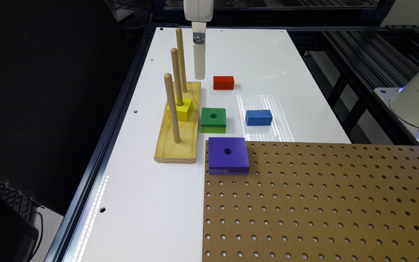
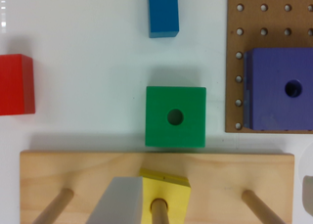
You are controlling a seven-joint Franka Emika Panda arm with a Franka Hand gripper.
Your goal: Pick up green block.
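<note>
Brown pegboard point(image 1: 322, 203) lies nearest the camera, covering the near corner of the white surface point(image 1: 140, 203) on the exterior view's right. A purple block point(image 1: 228, 155) with a round hole sits on the pegboard's far corner, the one toward the middle of the surface.

Along the surface's edge on the exterior view's left lies a long wooden base point(image 1: 179, 140) with three tall pegs standing up. A small yellow block point(image 1: 180, 109) is slid onto the middle peg point(image 1: 176, 76) and rests on the base.

Next comes the green block point(image 1: 213, 119) — flat on the white surface, just beside the wooden base and a little past the purple block. It is dark green on top, lighter green below, and its round hole faces up. Nothing touches it.

The white claw point(image 1: 199, 74) hangs in the air above the far end of the base, well apart from the green block. I cannot tell if it is spread or pinched together.

A red block point(image 1: 223, 82) lies farther back on the surface. A blue block point(image 1: 259, 117) lies beside the green one — toward the edge on the exterior view's right.
</note>
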